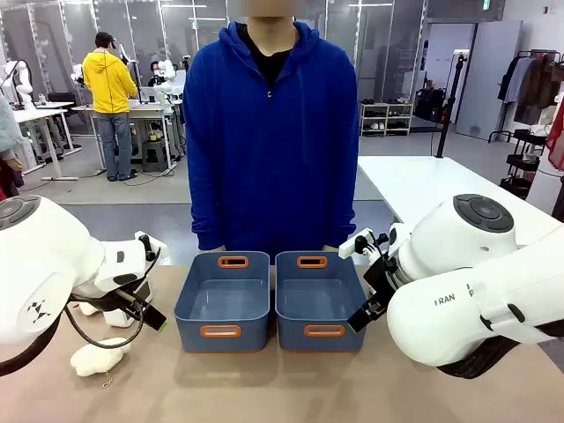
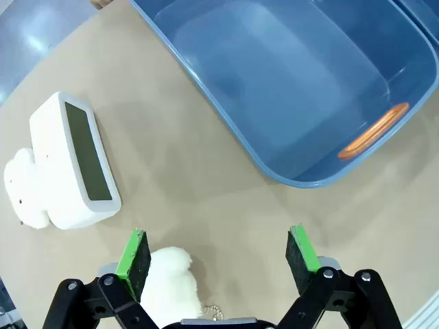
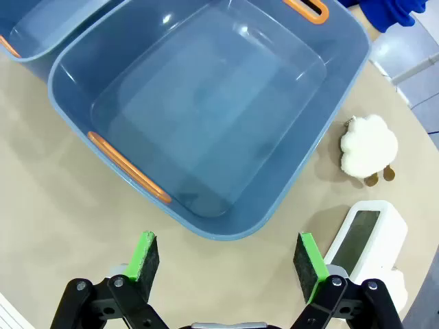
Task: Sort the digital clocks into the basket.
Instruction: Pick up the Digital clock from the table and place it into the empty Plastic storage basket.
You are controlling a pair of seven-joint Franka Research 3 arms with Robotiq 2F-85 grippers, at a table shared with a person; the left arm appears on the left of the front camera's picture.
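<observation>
Two identical blue-grey baskets stand side by side mid-table, the left one [image 1: 223, 300] and the right one [image 1: 320, 298], both empty. One white digital clock [image 2: 75, 161] with a dark screen lies on the table left of the left basket [image 2: 288, 75], ahead of my open left gripper [image 2: 218, 257]. A second digital clock [image 3: 363, 250] lies beside the right basket [image 3: 199, 103], just right of my open right gripper [image 3: 230, 264]. In the front view my left gripper [image 1: 157, 284] and right gripper [image 1: 354, 284] flank the baskets, holding nothing.
Cream plush toys lie around: one [image 1: 99, 355] near the front left, one [image 2: 24, 188] behind the left clock, one [image 3: 369, 146] beyond the right clock. A person in a blue hoodie [image 1: 269, 132] stands at the far edge behind the baskets.
</observation>
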